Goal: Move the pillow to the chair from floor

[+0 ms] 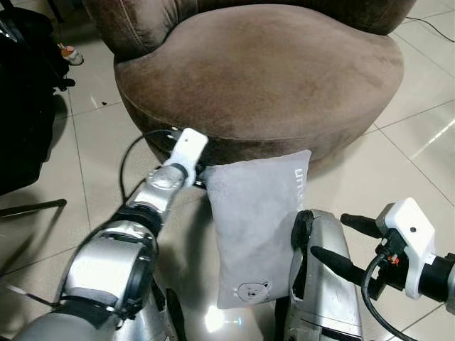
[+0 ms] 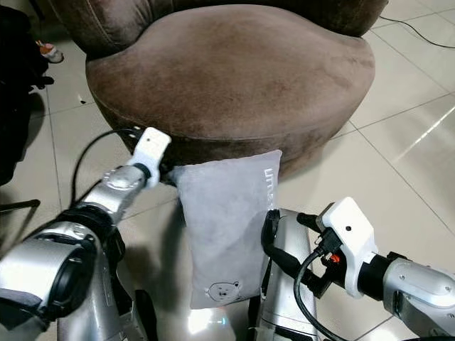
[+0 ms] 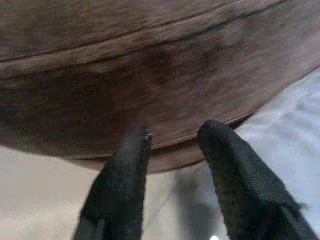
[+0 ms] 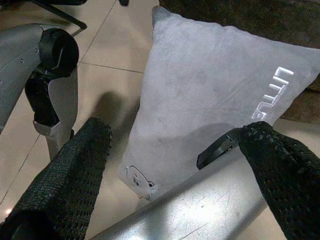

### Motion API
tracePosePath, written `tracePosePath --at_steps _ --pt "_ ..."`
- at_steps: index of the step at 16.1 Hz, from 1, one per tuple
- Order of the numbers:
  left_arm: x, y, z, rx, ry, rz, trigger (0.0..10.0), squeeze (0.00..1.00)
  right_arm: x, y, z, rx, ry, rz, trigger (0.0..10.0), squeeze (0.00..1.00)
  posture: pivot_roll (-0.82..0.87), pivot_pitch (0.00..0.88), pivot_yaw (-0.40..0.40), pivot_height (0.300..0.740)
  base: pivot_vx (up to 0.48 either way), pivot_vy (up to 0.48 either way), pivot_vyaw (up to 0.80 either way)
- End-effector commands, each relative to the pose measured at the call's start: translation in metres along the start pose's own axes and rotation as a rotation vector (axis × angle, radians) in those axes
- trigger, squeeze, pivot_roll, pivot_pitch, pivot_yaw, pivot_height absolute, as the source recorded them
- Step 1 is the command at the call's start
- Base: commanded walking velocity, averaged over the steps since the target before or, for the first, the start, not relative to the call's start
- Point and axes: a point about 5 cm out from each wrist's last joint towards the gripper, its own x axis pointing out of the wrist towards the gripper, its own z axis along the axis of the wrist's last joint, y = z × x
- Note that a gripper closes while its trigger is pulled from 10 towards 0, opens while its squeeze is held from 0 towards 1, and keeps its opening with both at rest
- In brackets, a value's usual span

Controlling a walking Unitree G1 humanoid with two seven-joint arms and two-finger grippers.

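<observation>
Leaning against the front of the chair [image 1: 259,74], the pillow [image 1: 257,227] stands on the tiled floor [image 1: 92,170], between the robot's two arms. Grey cloth, pale lettering along one upper edge, small bear patch near the low end.

Long axis: roughly 12 to 6 o'clock in the head views, upper end touching the chair's base, lower end on the floor just beside the robot's silver leg [image 1: 323,277].

Left gripper [image 3: 175,145]: at the pillow's upper corner, about 10 o'clock from its middle, close under the chair's seat edge. Fingers apart, nothing between them; the pillow's pale edge lies just beside one finger [image 3: 235,175] in the left wrist view. This looks the nearer arm for a grasp.

Right gripper [image 1: 334,241]: at about 4 o'clock from the pillow's middle, held off beyond the leg, fingers spread wide and empty, pointed back toward the pillow. The right wrist view looks across the leg onto the pillow's face.

Chair seat: broad, brown, bare; lies at 12 o'clock, above the pillow's top end. Judged: the lift must go up and over the seat rim.

Dark bag or bundle [image 1: 25,99] at 9 o'clock on the floor; contents cannot be told.
</observation>
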Motion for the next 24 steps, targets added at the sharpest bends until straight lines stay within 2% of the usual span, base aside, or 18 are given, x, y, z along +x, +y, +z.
tracePosePath --at_steps 1,4,6,10,11,12,16,19,23,24 --pt "-0.001 0.003 -0.006 0.036 0.043 0.015 10.0 1.0 -0.004 -0.001 0.001 -0.021 0.009 -0.017 10.0 0.0 -0.47 0.142 0.036 0.386 0.0 0.0 0.0" --pt "-0.001 0.003 -0.007 0.056 0.066 -0.008 10.0 1.0 -0.006 -0.001 0.001 -0.024 0.012 -0.018 10.0 0.0 -0.48 0.138 0.032 0.386 0.0 0.0 0.0" --pt "0.0 -0.003 -0.01 0.037 0.083 -0.033 10.0 1.0 -0.008 -0.001 0.001 -0.024 0.017 -0.018 10.0 0.0 -0.49 0.137 0.03 0.386 0.0 0.0 0.0" --pt "0.001 -0.009 -0.009 -0.11 0.102 -0.037 10.0 1.0 -0.01 0.0 0.001 -0.024 0.025 -0.01 10.0 0.0 -0.5 0.136 0.019 0.386 0.0 0.0 0.0" --pt "0.002 -0.01 -0.008 -0.175 0.104 -0.038 10.0 1.0 -0.011 0.002 0.001 -0.023 0.026 -0.004 10.0 0.0 -0.5 0.136 0.019 0.386 0.0 0.0 0.0" --pt "0.003 -0.013 -0.008 -0.277 0.111 -0.048 10.0 1.0 -0.013 0.002 0.001 -0.024 0.034 0.001 10.0 0.0 -0.51 0.136 0.008 0.386 0.0 0.0 0.0" --pt "0.003 -0.023 -0.011 -0.394 0.115 -0.091 10.0 1.0 -0.015 0.003 0.0 -0.023 0.04 0.002 10.0 0.0 -0.52 0.141 0.009 0.386 0.0 0.0 0.0" --pt "0.002 -0.033 -0.023 -0.347 0.159 -0.121 10.0 1.0 -0.015 0.005 -0.001 -0.017 0.04 0.006 10.0 0.0 -0.52 0.147 0.012 0.386 0.0 0.0 0.0" --pt "0.0 -0.034 -0.028 -0.287 0.191 -0.117 10.0 1.0 -0.013 0.005 -0.001 -0.015 0.037 0.009 10.0 0.0 -0.51 0.149 0.011 0.386 0.0 0.0 0.0" --pt "0.0 -0.034 -0.031 -0.307 0.212 -0.106 10.0 1.0 -0.012 0.005 -0.001 -0.015 0.033 0.008 10.0 0.0 -0.51 0.147 0.015 0.386 0.0 0.0 0.0"
